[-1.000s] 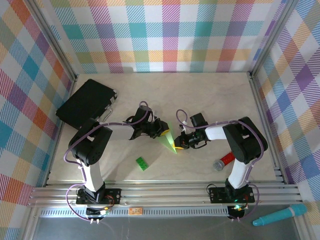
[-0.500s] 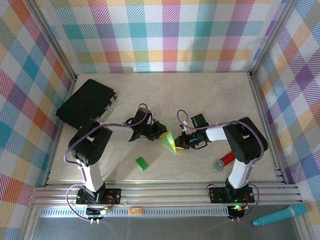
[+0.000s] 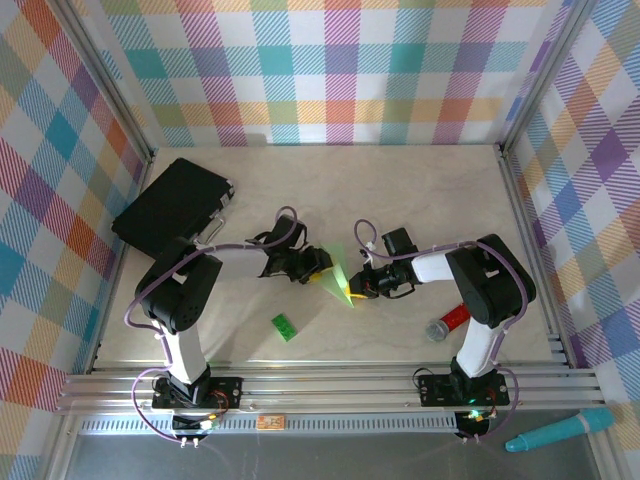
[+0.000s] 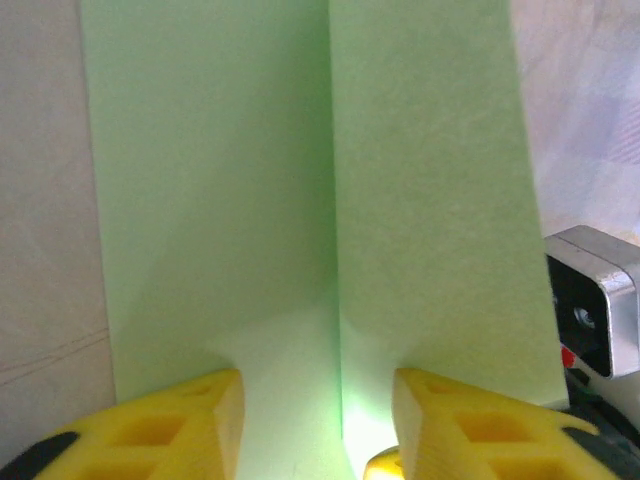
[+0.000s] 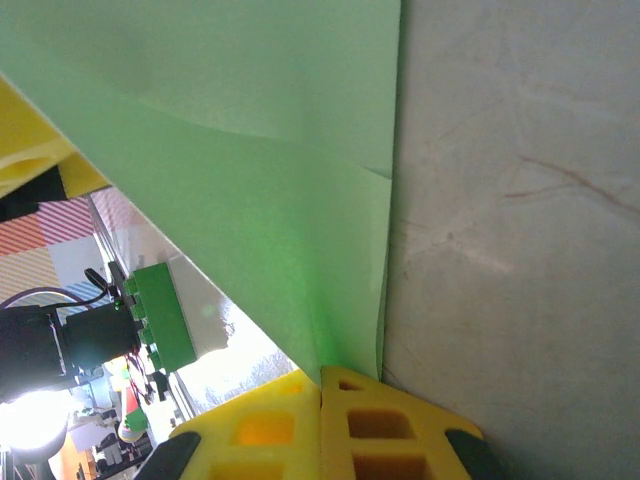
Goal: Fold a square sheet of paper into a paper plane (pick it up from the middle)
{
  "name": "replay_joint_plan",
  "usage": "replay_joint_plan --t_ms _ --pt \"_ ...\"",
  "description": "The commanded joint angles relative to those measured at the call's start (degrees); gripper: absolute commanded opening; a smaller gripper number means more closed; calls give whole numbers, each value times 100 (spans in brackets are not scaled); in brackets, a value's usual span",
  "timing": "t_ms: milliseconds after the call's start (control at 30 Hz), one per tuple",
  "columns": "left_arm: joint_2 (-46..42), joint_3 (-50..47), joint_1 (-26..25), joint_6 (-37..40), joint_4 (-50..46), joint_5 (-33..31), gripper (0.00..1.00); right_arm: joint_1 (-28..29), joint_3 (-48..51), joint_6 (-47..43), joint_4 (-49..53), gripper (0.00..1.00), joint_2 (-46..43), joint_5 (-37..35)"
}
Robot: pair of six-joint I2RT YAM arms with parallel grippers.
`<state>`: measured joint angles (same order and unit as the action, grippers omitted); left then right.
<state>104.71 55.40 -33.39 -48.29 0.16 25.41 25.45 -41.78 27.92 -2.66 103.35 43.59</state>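
**Fig.** Mid-desk (image 3: 420,200), the paper plane (image 3: 333,277), a pale-green pointed wedge w/ centre crease, lies btwn both arms. The right end effector (image 3: 358,289) is clamped shut on the plane's near tip, prob. to anchor it while folds are pressed. The left end effector (image 4: 315,385) has its jaws apart, astride the crease at the wide end, gripping nothing. We judge it is placed to guide or flatten a wing. We find no legible brand, label or writing.
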Motion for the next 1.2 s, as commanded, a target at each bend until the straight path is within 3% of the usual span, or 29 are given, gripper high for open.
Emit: replay_joint_plan --t_ms 0,400,667,900,1167 --pt "-24 329 -157 417 -842 -319 49 -32 180 29 186 6 110 -325" --pt "335 815 -396 655 -1993 -861 64 -37 190 89 147 9 51 -291" --pt "715 1305 -567 873 -3021 -1286 70 -31 124 216 116 19 -293 -259" --pt "962 1561 -669 987 -3504 -1548 72 -40 -28 370 213 26 -542 -415" --pt "1035 1598 -678 978 -3640 -1645 70 -40 -140 447 327 27 -579 -562"
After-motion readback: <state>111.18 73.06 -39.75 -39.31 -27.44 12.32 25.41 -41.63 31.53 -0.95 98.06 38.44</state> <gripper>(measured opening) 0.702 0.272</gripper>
